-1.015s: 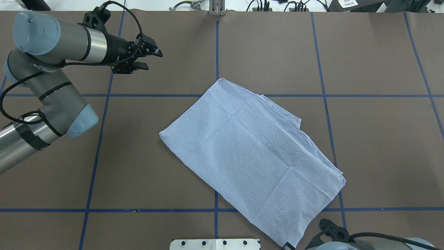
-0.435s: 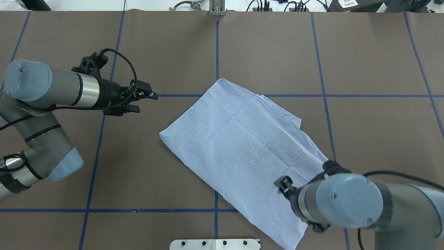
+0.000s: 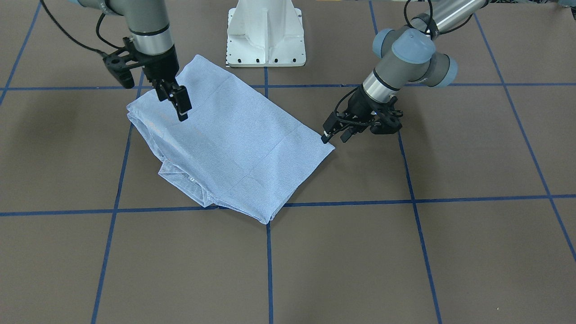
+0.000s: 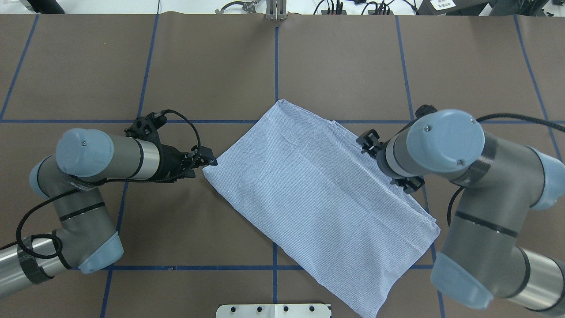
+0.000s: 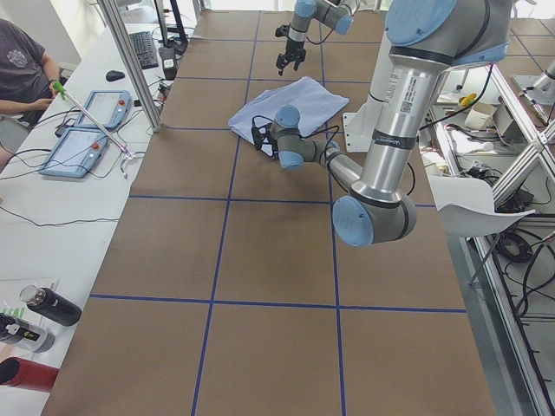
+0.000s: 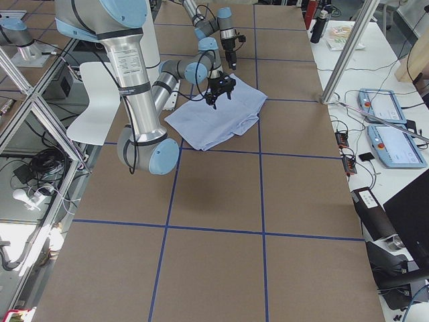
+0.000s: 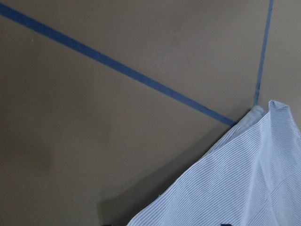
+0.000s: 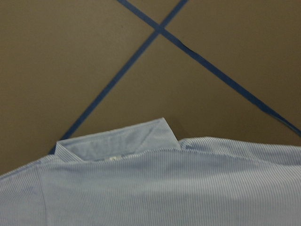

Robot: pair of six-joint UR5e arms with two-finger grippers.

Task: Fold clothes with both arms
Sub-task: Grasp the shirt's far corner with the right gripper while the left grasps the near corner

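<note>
The light blue striped shirt lies folded in a rough rectangle, diagonal across the table's middle. Its collar points out at the edge away from the robot. My left gripper sits low at the shirt's left corner, fingers apart and holding nothing. My right gripper hovers over the shirt's right edge near the collar, pointing down, its fingers wide apart and empty. The pocket is hidden.
The brown table cover carries a grid of blue tape lines. The white pedestal base stands just behind the shirt's near corner. Beside the table, control tablets, bottles and a seated person are off the work surface.
My left arm swung from the far left down to the shirt's left corner. My right arm came in from the near edge and moved along the shirt's right side up to the collar.
</note>
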